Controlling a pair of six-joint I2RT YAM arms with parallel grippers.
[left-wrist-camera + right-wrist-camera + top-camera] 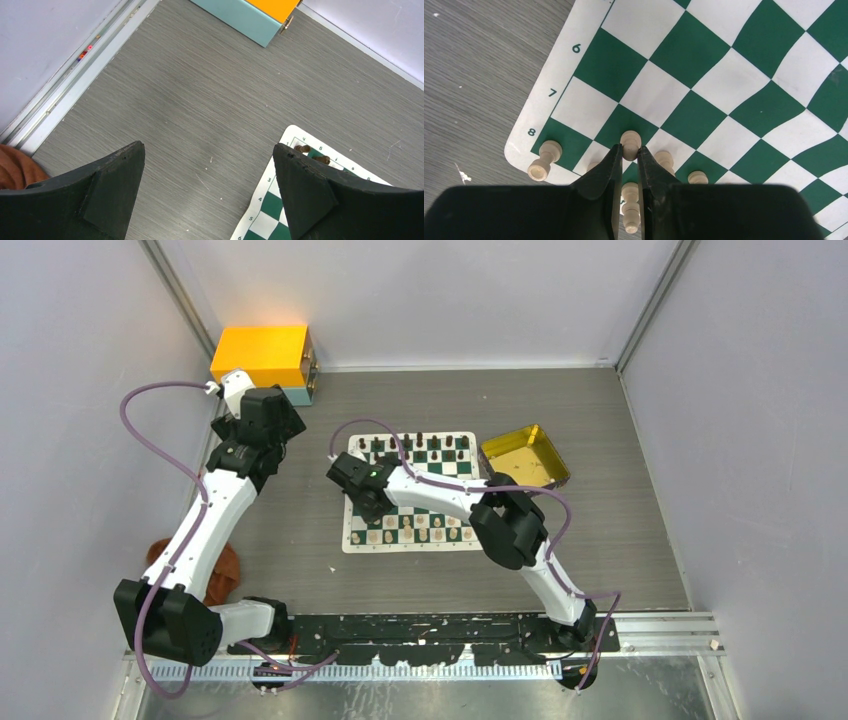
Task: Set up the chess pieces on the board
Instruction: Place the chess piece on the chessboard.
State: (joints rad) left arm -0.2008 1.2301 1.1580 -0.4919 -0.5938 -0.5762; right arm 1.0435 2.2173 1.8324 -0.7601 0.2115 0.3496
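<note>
Though largely hidden, a pale pawn (630,141) inside the right pincer (629,150).

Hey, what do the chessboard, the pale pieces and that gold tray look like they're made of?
Board: a thin flexible mat, probably vinyl, matte; its checks ripple.
Pale pieces: turned wood or moulded plastic, smooth and cream; the look leaves open which.
Gold tray: shiny, likely metal or foil-coated card; it reflects light.

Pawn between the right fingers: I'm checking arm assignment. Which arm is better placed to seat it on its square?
Right. The right fingers pinch the pawn at the board; the left fingers hang open above the table, beside the board's corner.
</note>
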